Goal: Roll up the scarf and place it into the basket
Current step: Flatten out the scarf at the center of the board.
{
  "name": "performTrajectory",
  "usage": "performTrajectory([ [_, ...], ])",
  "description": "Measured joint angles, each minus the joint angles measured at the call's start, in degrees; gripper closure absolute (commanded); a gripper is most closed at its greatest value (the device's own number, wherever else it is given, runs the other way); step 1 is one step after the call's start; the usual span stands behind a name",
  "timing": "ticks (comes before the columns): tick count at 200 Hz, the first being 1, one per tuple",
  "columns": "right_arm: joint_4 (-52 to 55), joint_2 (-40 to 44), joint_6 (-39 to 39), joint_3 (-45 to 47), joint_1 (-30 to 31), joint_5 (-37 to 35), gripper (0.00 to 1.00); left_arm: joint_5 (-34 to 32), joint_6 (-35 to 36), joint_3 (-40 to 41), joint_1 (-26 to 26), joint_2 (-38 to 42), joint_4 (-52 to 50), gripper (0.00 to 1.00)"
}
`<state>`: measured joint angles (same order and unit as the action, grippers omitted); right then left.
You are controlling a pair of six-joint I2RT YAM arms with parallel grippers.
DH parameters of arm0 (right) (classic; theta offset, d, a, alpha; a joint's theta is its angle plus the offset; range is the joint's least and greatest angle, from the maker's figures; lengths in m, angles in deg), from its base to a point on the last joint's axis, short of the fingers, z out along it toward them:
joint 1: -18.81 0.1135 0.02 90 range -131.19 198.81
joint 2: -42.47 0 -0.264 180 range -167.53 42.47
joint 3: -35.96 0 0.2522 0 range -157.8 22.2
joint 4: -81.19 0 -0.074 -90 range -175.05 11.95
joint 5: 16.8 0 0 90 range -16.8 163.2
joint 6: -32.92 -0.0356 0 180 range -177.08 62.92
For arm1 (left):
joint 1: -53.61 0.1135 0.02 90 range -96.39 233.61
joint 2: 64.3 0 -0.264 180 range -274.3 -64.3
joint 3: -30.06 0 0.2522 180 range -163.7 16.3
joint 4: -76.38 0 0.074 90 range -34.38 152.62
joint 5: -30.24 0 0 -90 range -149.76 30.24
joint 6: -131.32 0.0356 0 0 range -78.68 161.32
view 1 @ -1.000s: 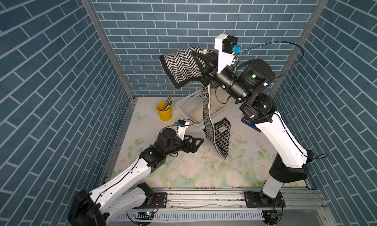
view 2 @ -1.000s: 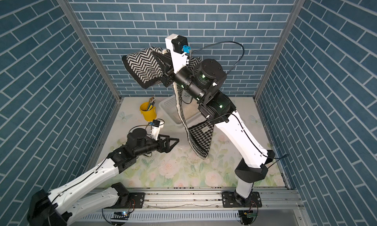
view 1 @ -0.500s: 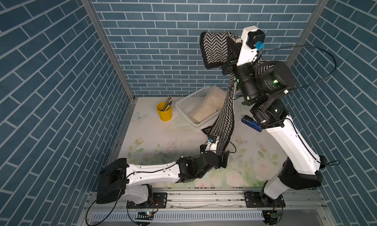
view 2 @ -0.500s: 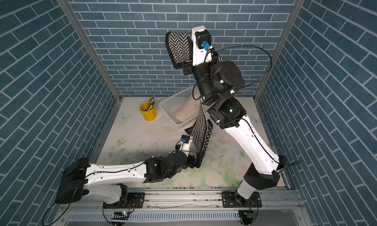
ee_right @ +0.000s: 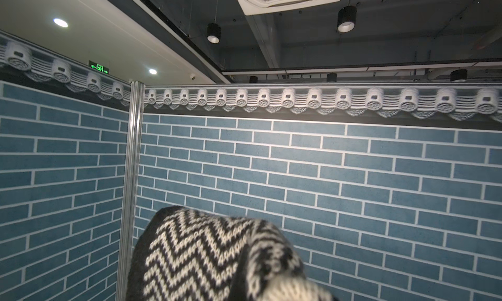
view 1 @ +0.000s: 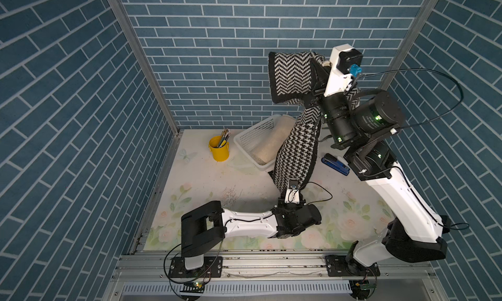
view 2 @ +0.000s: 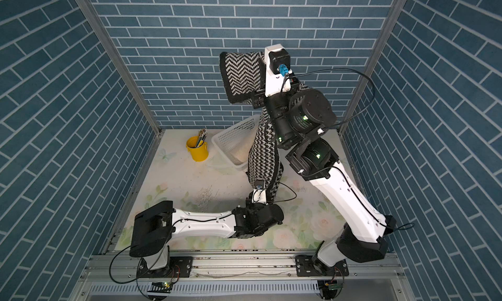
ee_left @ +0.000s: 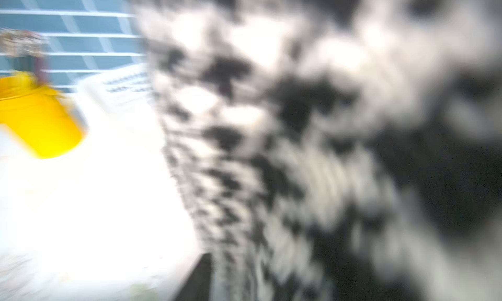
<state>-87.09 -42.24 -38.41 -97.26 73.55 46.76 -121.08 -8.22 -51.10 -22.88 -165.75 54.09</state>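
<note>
- Blue brick-pattern walls (view 1: pixel 217 55) on three sides, joined by aluminium corner posts (view 1: pixel 142 63).
- Floral-print worktop (view 1: pixel 203 182).
- Grey roof-tile trim (ee_right: pixel 298 98) tops the walls; recessed ceiling lights (ee_right: pixel 60 22) lit.

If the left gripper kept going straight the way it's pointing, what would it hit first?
The scarf: its hanging lower end is right ahead of the left gripper, and that wrist view is filled with blurred knit. Whether the jaws touch it I can't tell. The basket sits farther behind.
</note>
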Motion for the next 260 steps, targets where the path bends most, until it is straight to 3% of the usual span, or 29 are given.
performTrajectory([
  [17,-1.16,2.78,0.24,2.25,0.00,-0.11,1.00,-5.99,-10.67,-0.17,0.48,4.98,-13.73,1.00],
  [37,-3.23,5.35,0.13,5.09,0.00,0.33,1.00,-12.22,-27.69,-3.41,1.33,10.38,-36.85,1.00],
  [62,-6.62,7.76,-0.87,10.21,0.00,1.77,1.00,-17.49,-33.51,-6.10,2.95,18.29,-52.02,1.00],
  [76,-7.91,8.11,-1.05,12.31,0.00,2.25,1.00,-20.68,-30.82,-8.37,3.63,23.89,-55.12,1.00],
  [90,-9.29,8.24,-1.16,14.32,0.00,2.29,1.00,-23.17,-23.58,-10.62,3.89,28.65,-53.55,1.00],
  [96,-9.92,8.35,-1.16,15.26,0.00,2.27,1.00,-23.89,-18.58,-10.86,4.00,30.58,-50.97,1.00],
  [114,-11.06,8.66,-1.09,17.33,0.00,2.25,1.00,-25.70,7.10,-7.48,5.31,36.50,-30.93,1.00],
  [121,-11.65,8.87,-1.07,18.10,0.00,2.23,1.00,-25.75,13.86,-7.13,6.82,37.42,-25.92,1.00],
  [156,-13.73,9.42,-0.22,19.10,0.00,1.03,1.00,-25.64,32.41,-8.63,14.99,37.38,-12.11,1.00],
  [183,-16.52,11.02,2.25,21.81,-0.15,-3.10,1.00,-21.16,34.75,-6.95,15.41,36.65,-8.35,0.98],
  [209,-18.16,12.96,6.75,25.24,-2.10,-11.45,1.00,-12.79,26.91,-3.89,14.91,30.84,-8.79,0.98],
  [231,-19.80,17.14,8.90,33.14,-6.03,-19.93,1.00,-3.85,19.96,1.73,10.95,22.08,-6.36,0.95],
  [239,-20.26,19.06,8.85,36.87,-7.85,-23.06,1.00,0.33,17.73,3.41,9.11,18.08,-5.51,0.87],
  [253,-20.48,22.64,8.52,43.82,-10.71,-28.63,1.00,7.89,14.78,4.31,6.78,11.47,-3.67,0.40],
  [260,-20.22,24.20,7.82,46.90,-12.15,-30.93,1.00,11.23,13.57,4.20,5.99,8.76,-2.93,0.24],
])
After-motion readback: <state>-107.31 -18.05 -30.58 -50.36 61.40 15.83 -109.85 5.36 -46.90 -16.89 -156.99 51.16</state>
